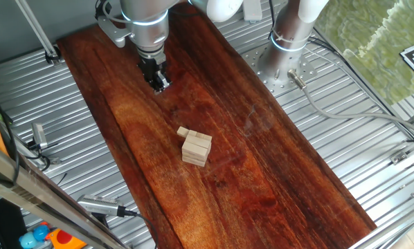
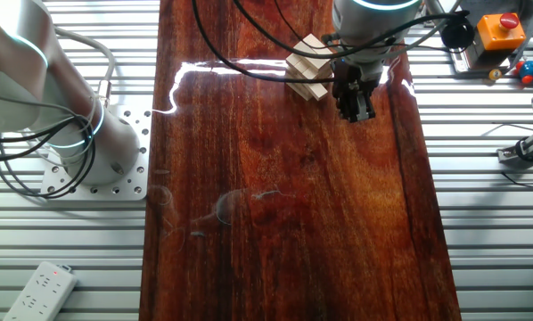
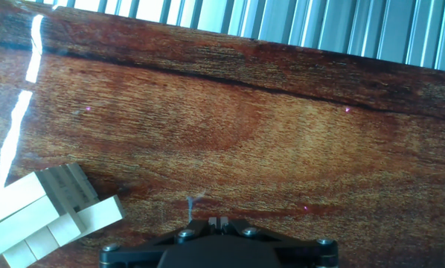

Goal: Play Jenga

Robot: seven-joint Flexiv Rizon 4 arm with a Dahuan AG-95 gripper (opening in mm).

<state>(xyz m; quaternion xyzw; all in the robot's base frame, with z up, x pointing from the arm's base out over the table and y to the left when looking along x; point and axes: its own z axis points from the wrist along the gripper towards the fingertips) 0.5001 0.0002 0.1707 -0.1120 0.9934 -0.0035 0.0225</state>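
A long, dark reddish wooden tabletop (image 1: 276, 173) is shown laid across a ribbed metal bench (image 1: 27, 90), with its polished grain catching a streak of glare in the other fixed view. The robot arm (image 1: 146, 17) is seen reaching down over the tabletop's far end in one fixed view, its silver base (image 2: 97, 147) bolted to the bench beside one long edge. The black claw (image 1: 158, 79) is held above bare wood, apart from the blocks and carrying nothing; its fingers appear drawn close together, though whether they are fully closed cannot be told, since only the black housing is caught at the bottom of the hand view. The small stack of pale wooden blocks (image 1: 196, 149) is pictured near the middle of the tabletop, a few layers high, with alternate layers turned crosswise. A block (image 1: 183, 131) is seen sticking out from the upper part of the stack, on the side facing the claw. In the other fixed view the stack (image 2: 307, 71) stands near the top edge, just beside the claw (image 2: 356, 102).
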